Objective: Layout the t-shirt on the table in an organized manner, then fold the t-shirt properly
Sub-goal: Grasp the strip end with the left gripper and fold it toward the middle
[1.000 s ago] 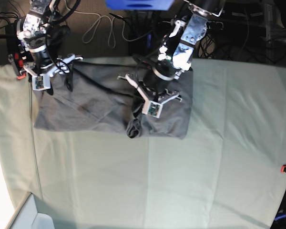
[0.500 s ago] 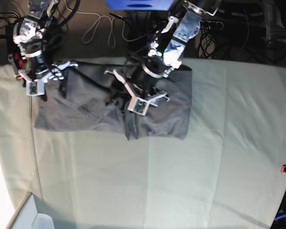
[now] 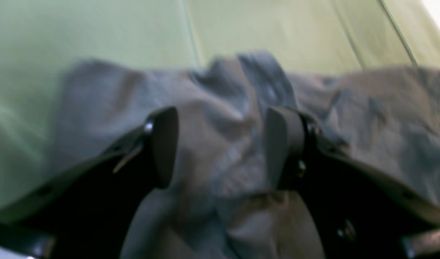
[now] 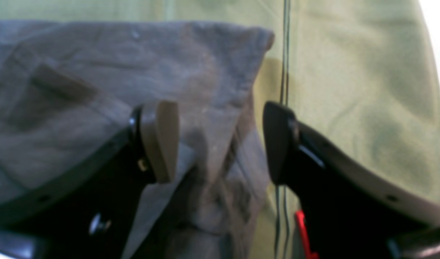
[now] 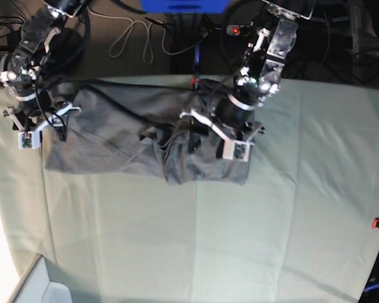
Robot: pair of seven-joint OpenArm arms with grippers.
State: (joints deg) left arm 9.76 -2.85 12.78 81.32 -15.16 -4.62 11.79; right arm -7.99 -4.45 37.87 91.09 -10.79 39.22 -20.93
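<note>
Both my arms have swung outward since a second ago, left gripper point(image 5: 222, 135) and right gripper point(image 5: 41, 124) now parted and holding nothing above the t-shirt point(image 5: 114, 142), lying lengthwise across the table point(image 5: 240, 240), its bunched middle nearest my left.

the base view is evenly and fairly brightly lit, with strong white glare washing out the left edge of the counter point(image 5: 145, 240) and soft dark shadows under both arms. its straight edges bow outward near the corners, a wide-lens distortion. the back strip behind the counter is dim. both wrist views are soft and smeared: the t-shirt point(image 3: 220, 144) shows as blurred grey folds, and the near dark fingers point(image 4: 158, 140) are out of focus. overexposed white patches sit in the upper right corners of the two wrist views.
</note>
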